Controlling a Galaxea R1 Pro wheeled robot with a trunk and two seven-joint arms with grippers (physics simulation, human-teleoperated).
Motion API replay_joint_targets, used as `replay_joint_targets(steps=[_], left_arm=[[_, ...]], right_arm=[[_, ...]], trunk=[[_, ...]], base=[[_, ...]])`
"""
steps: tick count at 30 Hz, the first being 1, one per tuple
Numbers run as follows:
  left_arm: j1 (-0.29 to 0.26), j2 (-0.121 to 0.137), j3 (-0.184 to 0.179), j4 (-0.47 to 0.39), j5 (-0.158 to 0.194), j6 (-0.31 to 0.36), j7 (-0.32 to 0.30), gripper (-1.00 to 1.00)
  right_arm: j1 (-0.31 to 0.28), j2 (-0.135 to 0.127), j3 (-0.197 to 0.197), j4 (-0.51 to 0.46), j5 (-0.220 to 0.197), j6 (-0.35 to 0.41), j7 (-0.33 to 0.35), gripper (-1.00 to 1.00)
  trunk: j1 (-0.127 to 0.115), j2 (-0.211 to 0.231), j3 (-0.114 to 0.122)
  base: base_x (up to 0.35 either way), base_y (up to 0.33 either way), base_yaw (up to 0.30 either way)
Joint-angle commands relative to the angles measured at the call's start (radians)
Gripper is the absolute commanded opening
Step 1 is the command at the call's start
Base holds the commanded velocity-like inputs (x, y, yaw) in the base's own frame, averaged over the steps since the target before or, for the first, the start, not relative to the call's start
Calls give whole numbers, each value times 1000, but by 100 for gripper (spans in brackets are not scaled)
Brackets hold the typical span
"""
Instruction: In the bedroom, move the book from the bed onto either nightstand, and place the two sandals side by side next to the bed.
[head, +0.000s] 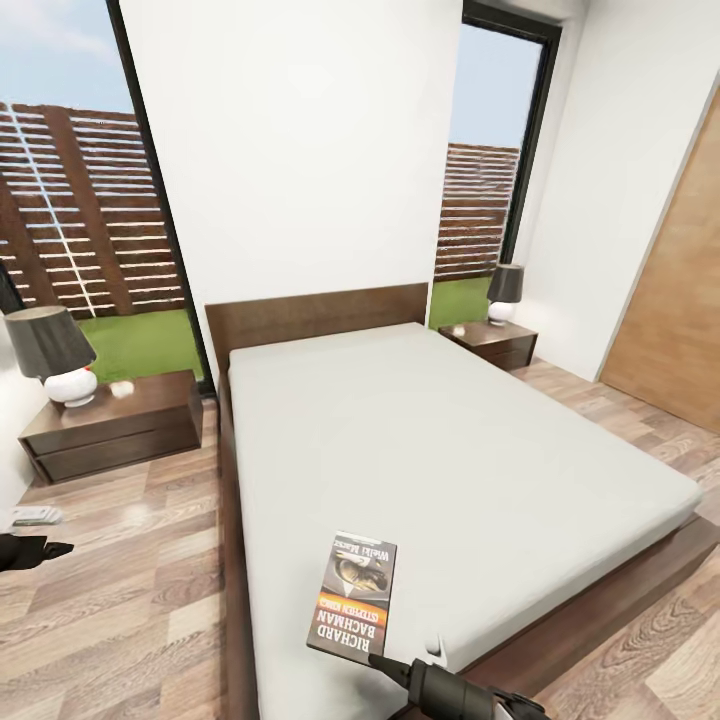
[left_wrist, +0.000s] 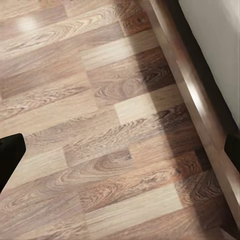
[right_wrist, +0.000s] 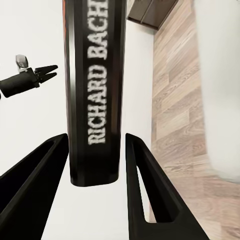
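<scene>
While the book (head: 353, 595) is being seen against the pale mattress of the bed (head: 450, 450), close to the foot edge nearest the robot, the right gripper (right_wrist: 95, 165) is being held at it, one black finger (right_wrist: 35, 185) on each side of the book's spine. In the right wrist view the white lettering "RICHARD BACH" is being shown on that dark spine; whether the fingers are touching the book cannot be told. The right arm is being seen in the head view as a dark cylinder just below the book. The left gripper (head: 45, 549) is being held low over the wood-plank floor (head: 130, 600) beside the bed, its tips appearing held apart. Beside the headboard, a nightstand (head: 110, 425) with a dark-shaded lamp (head: 50, 355) is being shown on one side, and a second nightstand (head: 492, 343) is standing on the other.
</scene>
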Motion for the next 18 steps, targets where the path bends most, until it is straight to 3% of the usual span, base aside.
replay_joint_targets(steps=[1,18], left_arm=[[-1,1,-4,-1,9,8,0,100],[-1,1,-7,-1,9,8,0,100]], right_arm=[[0,1,-9,-2,9,10,4,-100],[0,1,-9,-2,9,11,3,-100]], trunk=[[-4,7,2],[-69,126,55]], base=[[0,0,0],[0,0,0]])
